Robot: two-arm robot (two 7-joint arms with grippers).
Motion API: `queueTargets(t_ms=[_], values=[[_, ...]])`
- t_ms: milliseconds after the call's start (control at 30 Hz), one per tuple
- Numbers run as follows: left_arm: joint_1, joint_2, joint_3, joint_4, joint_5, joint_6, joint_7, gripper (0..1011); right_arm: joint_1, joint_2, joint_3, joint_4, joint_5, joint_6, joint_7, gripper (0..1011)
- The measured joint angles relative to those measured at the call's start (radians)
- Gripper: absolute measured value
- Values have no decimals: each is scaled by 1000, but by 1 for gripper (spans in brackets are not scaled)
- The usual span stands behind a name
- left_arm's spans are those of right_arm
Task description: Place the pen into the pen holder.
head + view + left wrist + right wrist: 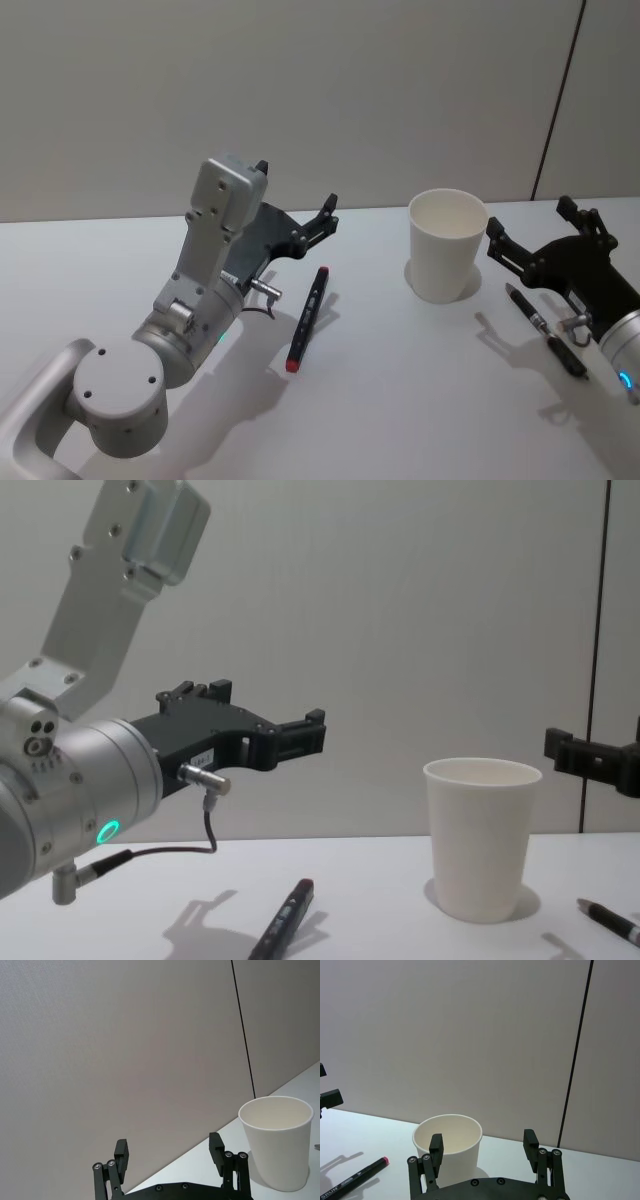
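Note:
The pen holder [447, 243], a white paper cup, stands upright on the white table [400, 400]. A black pen with a red end [308, 318] lies flat to its left, below and in front of my left gripper [296, 187], which hovers open and holds nothing. A second, black and silver pen [545, 330] lies right of the cup, under my right gripper [530, 218], also open with nothing between its fingers. The left wrist view has the left gripper [169, 1149] well left of the cup [276, 1142]. The right wrist view has the right gripper [483, 1141] facing the cup [447, 1147] and the red-ended pen [355, 1179].
A plain grey wall [320, 90] with a dark vertical seam [560, 95] runs behind the table. In the chest view the cup [482, 835] stands between the left gripper [300, 735] and a finger of the right gripper [590, 755], with both pens low on the table.

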Motion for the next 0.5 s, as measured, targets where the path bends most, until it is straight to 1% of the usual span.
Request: queueTargets(t_ms=[500], values=[[0, 0, 0, 0, 0, 0, 0, 1001, 0, 0, 0, 0, 0, 0, 0, 1001]])
